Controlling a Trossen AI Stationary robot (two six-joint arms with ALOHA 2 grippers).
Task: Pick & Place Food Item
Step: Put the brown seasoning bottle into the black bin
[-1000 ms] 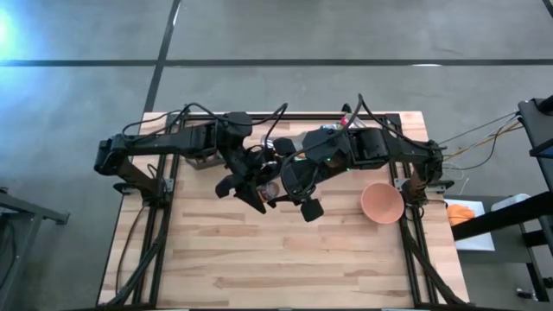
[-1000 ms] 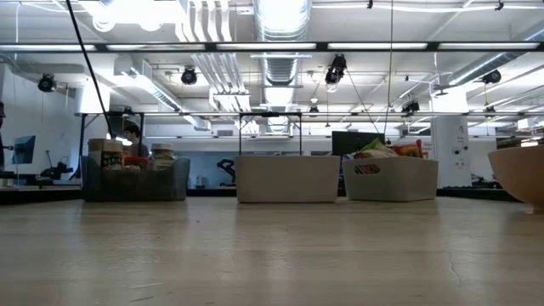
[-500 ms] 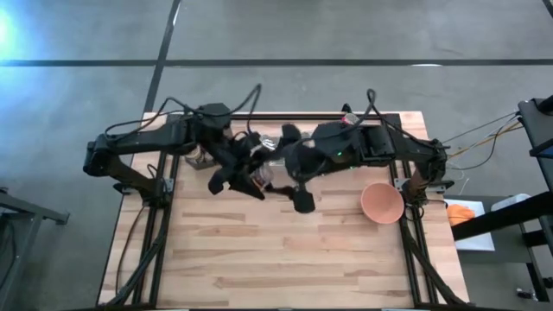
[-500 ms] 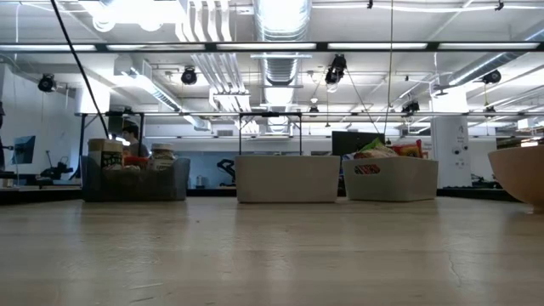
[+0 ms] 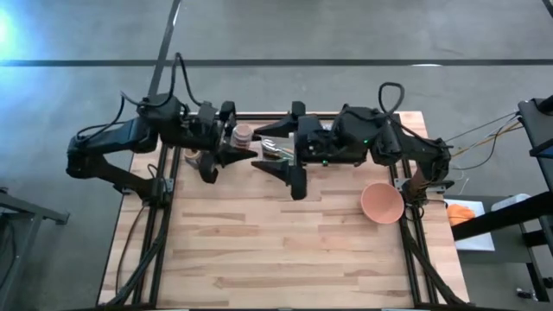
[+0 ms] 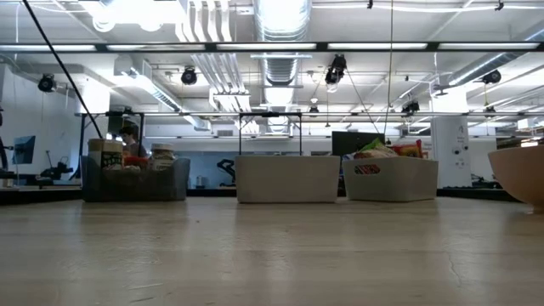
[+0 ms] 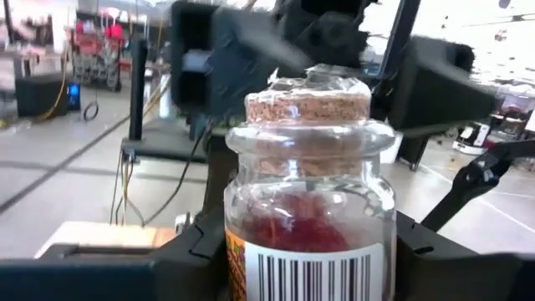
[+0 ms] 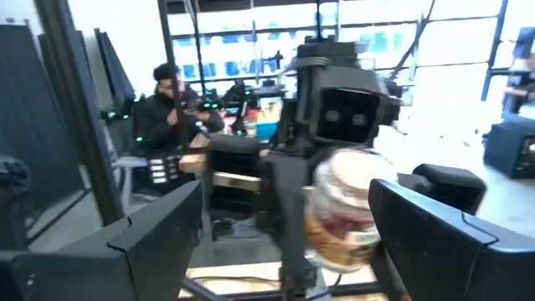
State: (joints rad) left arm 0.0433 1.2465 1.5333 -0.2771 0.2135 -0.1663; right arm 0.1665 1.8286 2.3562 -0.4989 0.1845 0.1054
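Along the counter's (image 5: pixel 285 250) far edge, my left gripper (image 5: pixel 232 143) is clamped on a cork-stoppered glass jar (image 5: pixel 244 134) of red food, held in the air. My right gripper (image 5: pixel 281 149) faces it just beside, fingers spread wide and empty. An orange bowl (image 5: pixel 382 202) sits near the right edge; the near half lies open.

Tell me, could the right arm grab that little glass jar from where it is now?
Probably yes. The jar sits in the left gripper, raised off the table, and the right gripper is open, facing it with nothing between them. The left gripper would have to let go, though.
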